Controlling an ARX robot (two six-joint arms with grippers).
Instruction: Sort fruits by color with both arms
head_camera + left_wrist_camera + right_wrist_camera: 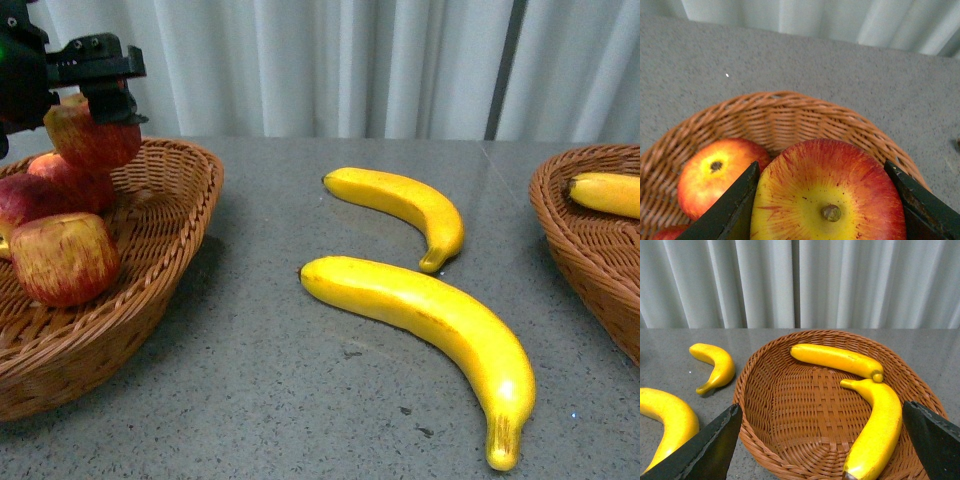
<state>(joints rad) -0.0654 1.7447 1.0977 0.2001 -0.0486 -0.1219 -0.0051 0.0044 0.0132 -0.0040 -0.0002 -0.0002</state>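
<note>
My left gripper [97, 108] is shut on a red-and-yellow apple [93, 138] and holds it just above the left wicker basket [190, 195]. In the left wrist view the held apple [827, 192] fills the gap between the black fingers [732, 210], stem toward the camera. Three more apples [65, 258] lie in that basket. On the table lie a smaller banana [400, 198] and a longer, thicker banana [430, 320]. My right gripper [822, 447] hangs open over the right basket [790, 440], which holds two bananas [877, 425].
The grey table [300, 400] runs between the two baskets, and the right basket [580, 235] sits at its right edge. A pale curtain [330, 60] closes off the back. Another apple [710, 175] lies in the basket just beside the held one.
</note>
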